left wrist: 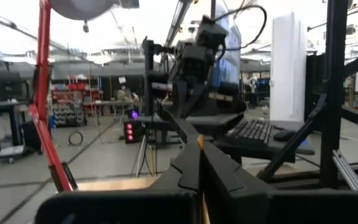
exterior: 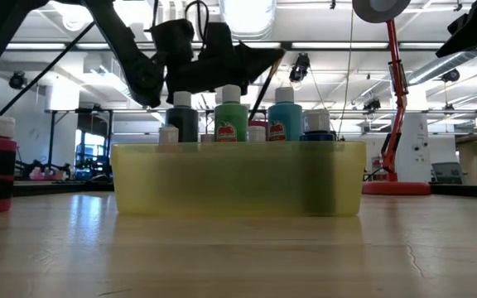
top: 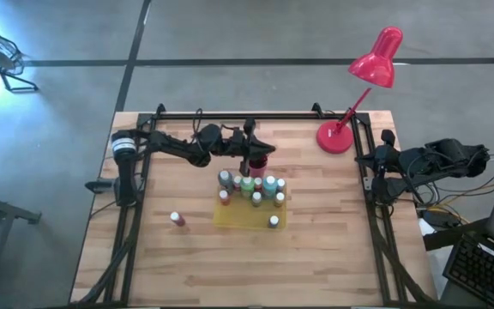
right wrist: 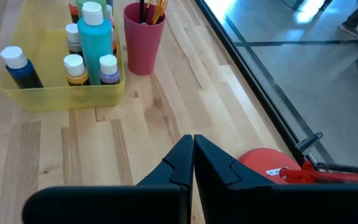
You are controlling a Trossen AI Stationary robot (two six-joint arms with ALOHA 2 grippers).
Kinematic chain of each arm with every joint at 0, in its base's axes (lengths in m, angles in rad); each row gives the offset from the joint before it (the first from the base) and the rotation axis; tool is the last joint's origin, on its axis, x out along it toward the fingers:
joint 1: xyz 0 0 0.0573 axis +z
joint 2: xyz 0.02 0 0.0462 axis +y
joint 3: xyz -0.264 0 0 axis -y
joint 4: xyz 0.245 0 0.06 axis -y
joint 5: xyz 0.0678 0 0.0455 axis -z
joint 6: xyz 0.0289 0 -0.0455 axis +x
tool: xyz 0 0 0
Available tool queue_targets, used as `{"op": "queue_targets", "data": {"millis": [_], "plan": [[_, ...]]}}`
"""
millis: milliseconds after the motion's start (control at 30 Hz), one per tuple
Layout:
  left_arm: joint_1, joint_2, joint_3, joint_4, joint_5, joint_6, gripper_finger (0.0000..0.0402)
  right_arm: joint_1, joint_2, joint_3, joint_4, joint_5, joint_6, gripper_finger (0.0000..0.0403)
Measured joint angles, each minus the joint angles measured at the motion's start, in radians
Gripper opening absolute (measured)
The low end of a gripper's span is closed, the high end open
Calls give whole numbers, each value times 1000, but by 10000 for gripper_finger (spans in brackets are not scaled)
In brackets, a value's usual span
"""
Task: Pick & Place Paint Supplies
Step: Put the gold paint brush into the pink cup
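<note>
1. We see most of the bottles standing upright together in the yellow tray, near the middle of the table; from the right wrist view we make out a tall light blue one, a dark blue one and several small white-capped ones.
2. One red bottle stands alone on the bare wood, on the left arm's side of the tray and apart from it. We judge this is the clearest item left to place.
3. The brushes stand in the magenta cup, just beside the tray on its far side.
4. The left gripper hangs over the cup, its fingers closed. In the left wrist view a thin dark handle with an orange bit shows between them, so we judge it holds a brush, either being put into the cup or lifted from it; we cannot tell which.
5. The right gripper waits at the right edge of the table, near the red lamp, its fingers pressed together on nothing.
6. Our reading: the task is well along, with most of the bottles in the tray. What remains seems to be the brush in hand and the stray red bottle.
</note>
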Motion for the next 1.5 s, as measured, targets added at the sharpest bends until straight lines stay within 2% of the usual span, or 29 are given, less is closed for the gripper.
{"op": "queue_targets", "data": {"millis": [800,1000,1067,1167,1267,1400,1500], "plan": [[-5,0,-2,-158,-31,54,4,0,0,0,0,0,0,8],[-36,-30,7,-180,-70,59,4,0,0,0,0,0,0,8],[-57,-51,9,-242,-127,88,4,0,0,0,0,0,0,8],[-101,-81,4,-349,-308,183,4,0,0,0,0,0,0,8],[-150,-90,-6,-366,-460,260,3,0,0,0,0,0,0,8],[-181,-90,-6,-353,-537,288,3,0,0,0,0,0,0,8],[-179,-90,-5,-334,-544,288,3,0,0,0,0,0,0,8]]}}
